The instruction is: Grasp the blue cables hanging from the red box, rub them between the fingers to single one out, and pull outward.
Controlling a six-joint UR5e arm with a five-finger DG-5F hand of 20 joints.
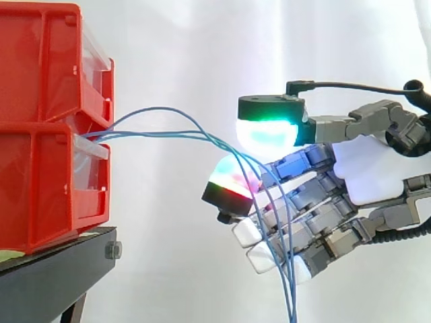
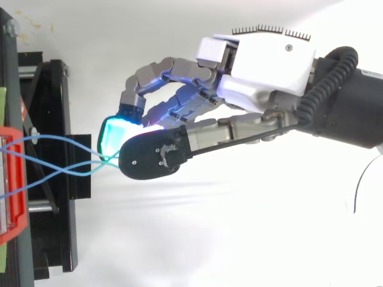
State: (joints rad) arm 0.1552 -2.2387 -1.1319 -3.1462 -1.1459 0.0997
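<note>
We see an upper red bin (image 1: 40,60) stacked on a lower red bin (image 1: 47,188) on a black stand (image 1: 54,276). Blue cables (image 1: 148,134) leave the lower bin's front and run across to the hand (image 1: 367,171). Its thumb and curled fingers pinch them, and their ends hang below.

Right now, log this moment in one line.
blue cables: run slack from red bins to hand, then hang down | grip: unclear | pull: not yet taut
</note>
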